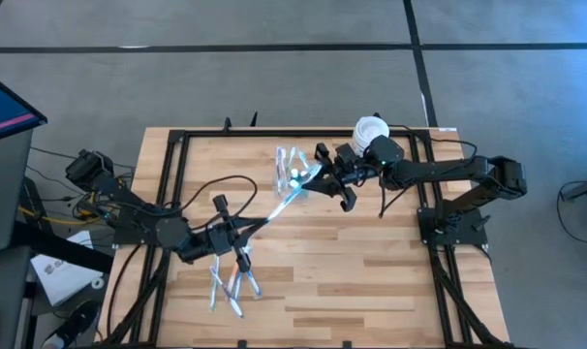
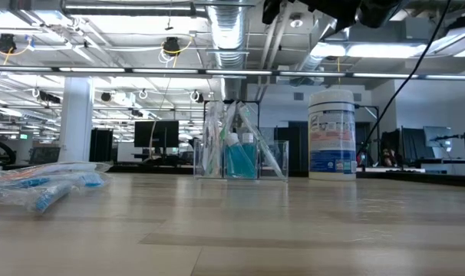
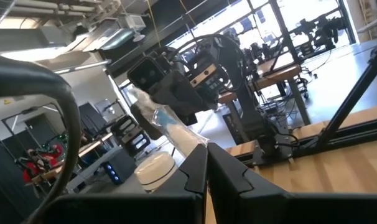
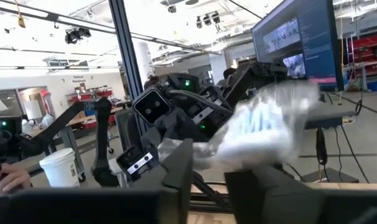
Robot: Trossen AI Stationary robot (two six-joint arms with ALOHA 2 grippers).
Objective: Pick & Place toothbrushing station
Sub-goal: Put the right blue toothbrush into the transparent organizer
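Note:
The toothbrushing station (image 1: 286,165) (image 2: 240,157), a clear organizer holding brushes and a blue tube, stands on its base at the far middle of the wooden table. My left gripper (image 1: 253,229) (image 3: 207,155) is shut on a long clear-wrapped toothbrush packet (image 1: 282,202) (image 3: 173,130), raised above the table. The packet runs toward my right gripper (image 1: 318,180) (image 4: 208,163), which is raised beside the station and closed on the packet's other end (image 4: 263,121). My left gripper pinches the packet's near end (image 3: 198,149) between its two fingers. The fingers come nearly level from the table's near-left side and lie along the packet, which is lifted clear and slants up away from them. My right gripper has the packet's far end (image 4: 204,149) between its two fingers, coming nearly level from the table's right side. That end is blurred, so which layers it has I cannot tell. The packet is clear of the table.
A white jar with a blue label (image 1: 371,128) (image 2: 332,132) stands right of the station at the far edge. Several more wrapped packets (image 1: 231,283) (image 2: 41,185) lie near the table's front left. A black frame (image 1: 177,145) borders the table.

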